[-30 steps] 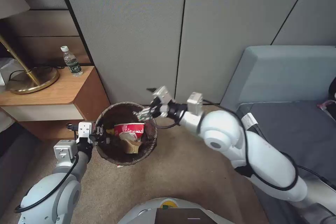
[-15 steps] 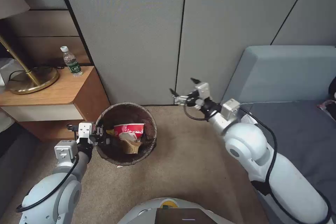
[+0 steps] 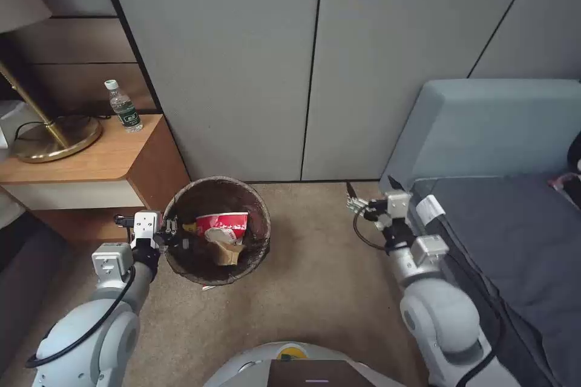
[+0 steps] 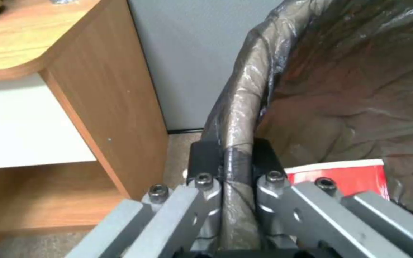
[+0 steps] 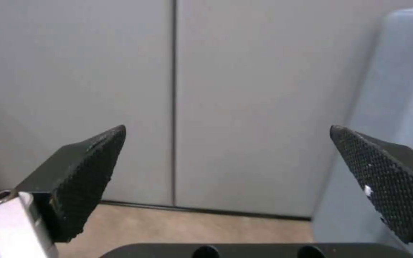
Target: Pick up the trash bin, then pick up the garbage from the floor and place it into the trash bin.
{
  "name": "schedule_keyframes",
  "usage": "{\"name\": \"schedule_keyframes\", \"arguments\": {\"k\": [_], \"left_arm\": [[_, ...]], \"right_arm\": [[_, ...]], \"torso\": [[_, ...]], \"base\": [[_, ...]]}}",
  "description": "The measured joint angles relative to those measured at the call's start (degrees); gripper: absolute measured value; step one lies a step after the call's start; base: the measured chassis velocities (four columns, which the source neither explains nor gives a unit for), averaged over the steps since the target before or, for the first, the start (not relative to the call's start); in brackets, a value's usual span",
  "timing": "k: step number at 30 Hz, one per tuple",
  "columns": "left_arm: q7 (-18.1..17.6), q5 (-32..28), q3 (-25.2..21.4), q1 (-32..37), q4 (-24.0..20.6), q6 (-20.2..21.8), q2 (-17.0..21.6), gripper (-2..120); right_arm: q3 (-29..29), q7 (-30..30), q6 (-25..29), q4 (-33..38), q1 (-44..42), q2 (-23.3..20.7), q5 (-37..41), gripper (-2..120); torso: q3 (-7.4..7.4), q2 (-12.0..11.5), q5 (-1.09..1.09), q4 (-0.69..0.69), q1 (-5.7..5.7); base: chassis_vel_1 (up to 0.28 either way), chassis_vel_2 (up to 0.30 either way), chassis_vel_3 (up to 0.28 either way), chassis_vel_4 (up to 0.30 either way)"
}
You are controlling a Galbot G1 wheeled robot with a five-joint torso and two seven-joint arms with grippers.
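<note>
The trash bin (image 3: 219, 181) is held up off the carpet beside the nightstand, its dark brown bag folded over the rim. Inside lies garbage: a red-and-white packet (image 3: 224, 225) and brown paper (image 3: 227, 254). My left gripper (image 3: 173, 236) is shut on the bin's near-left rim. In the left wrist view, the left gripper (image 4: 235, 161) pinches the bagged rim (image 4: 247, 104) between its black pads, with the red packet (image 4: 340, 173) just behind. My right gripper (image 3: 370, 188) hovers low over the carpet close to the bed's corner, open and empty. The right wrist view shows the right gripper (image 5: 228, 143) spread wide and facing the wall.
A wooden nightstand (image 3: 91, 160) at the left carries a clear bottle (image 3: 124, 106) and a brass lamp base (image 3: 55, 139). A grey bed (image 3: 502, 211) fills the right side. Grey wall panels (image 3: 242, 60) stand behind. Bare carpet (image 3: 315, 254) lies between bin and bed.
My right arm has swung away from over the bin's rim, rightward and back toward the bed, with its fingers open. The left gripper and the bin have not moved.
</note>
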Motion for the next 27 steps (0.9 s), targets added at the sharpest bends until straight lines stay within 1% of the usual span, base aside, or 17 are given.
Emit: {"name": "schedule_keyframes", "arguments": {"k": [3, 8, 27], "left_arm": [[0.28, 0.19, 0.02, 0.2, -0.1, 0.0, -0.04, 3], [0.69, 0.37, -0.01, 0.41, -0.29, 0.01, -0.02, 3], [1.29, 0.44, -0.65, 0.85, -0.21, 0.02, 0.16, 3]], "right_arm": [[1.12, -1.12, 3.45, -0.07, -3.61, 2.83, -2.88, 100], [1.86, -1.71, 4.9, -0.18, -5.31, 4.15, -3.47, 100], [3.11, -1.92, 3.7, 0.0, -3.58, 2.19, -2.11, 100]], "torso": [[0.0, 0.0, -0.01, 0.01, 0.0], [0.0, 0.0, 0.0, 0.01, 0.0], [0.0, 0.0, 0.0, 0.01, 0.0]], "base": [[0.0, 0.0, 0.0, 0.0], [0.0, 0.0, 0.0, 0.0], [0.005, 0.004, 0.003, 0.003]]}}
